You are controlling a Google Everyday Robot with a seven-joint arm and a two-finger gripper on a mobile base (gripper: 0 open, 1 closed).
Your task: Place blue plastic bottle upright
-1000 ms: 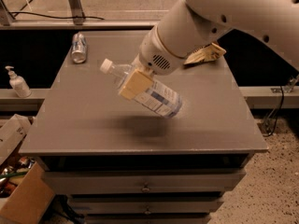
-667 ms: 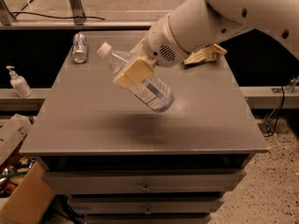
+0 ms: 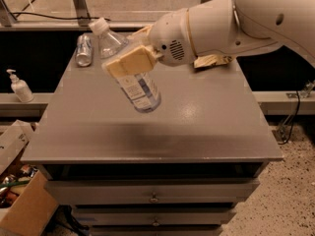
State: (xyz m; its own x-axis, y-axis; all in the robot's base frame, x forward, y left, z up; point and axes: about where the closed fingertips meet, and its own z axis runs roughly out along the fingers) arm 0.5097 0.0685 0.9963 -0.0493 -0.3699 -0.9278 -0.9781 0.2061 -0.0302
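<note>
— Where is the bottle [image 3: 140, 90]?
— We see it in the air above the desk [image 3: 206, 117], tilted, with its cap up and out past the end effector [image 3: 132, 58] and its base hanging below.
— And the grip?
— It is clamped across the bottle's middle, one tan pad [image 3: 129, 63] facing us.
— Anything else?
— A can [image 3: 83, 49] lies on the desk beyond the cap. A pump bottle [image 3: 19, 87] stands farther out, off the desk.

High frontal view, tilted down onto cabinet top [image 3: 206, 117], close, gripper [image 3: 129, 65] upper-centre
</note>
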